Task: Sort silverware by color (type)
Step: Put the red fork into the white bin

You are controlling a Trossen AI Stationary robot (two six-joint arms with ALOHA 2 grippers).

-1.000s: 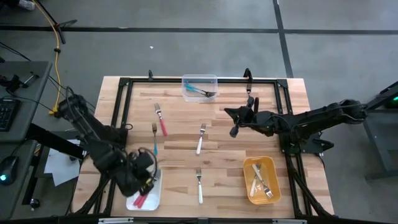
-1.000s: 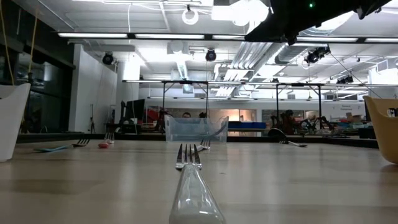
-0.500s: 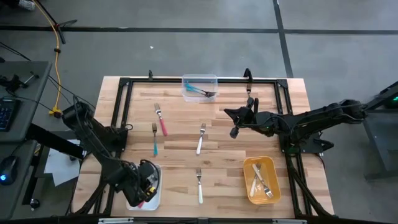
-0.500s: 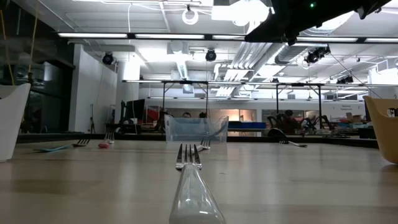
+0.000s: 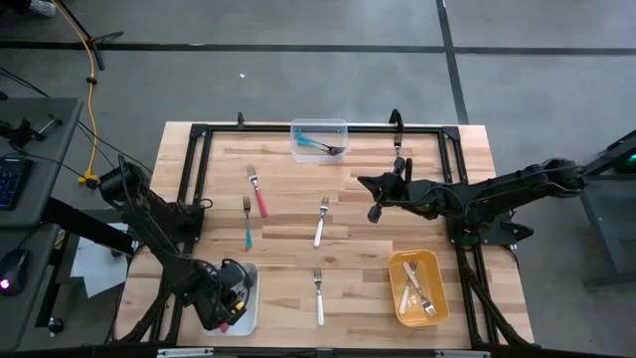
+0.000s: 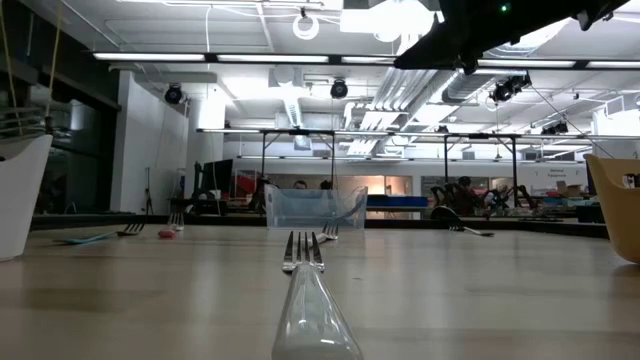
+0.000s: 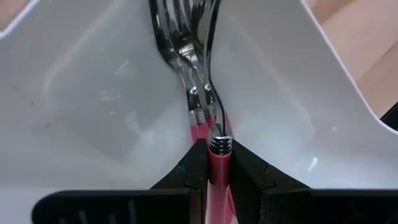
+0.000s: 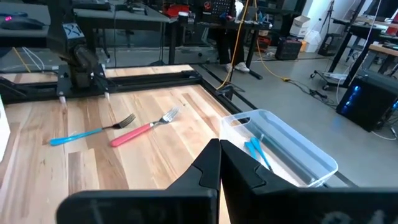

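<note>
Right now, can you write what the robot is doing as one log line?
left fingers: shut on pink fork, in white bin | right fingers: shut, empty, hovering | loose forks: on table

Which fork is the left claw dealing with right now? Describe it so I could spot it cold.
Start at the white tray on the table's near left corner, where the left claw reaches in. The fork pinched between its fingers has a pink-red handle, its metal head lying over another fork's head inside the tray. Another pink-handled fork lies loose on the bare wood.
</note>
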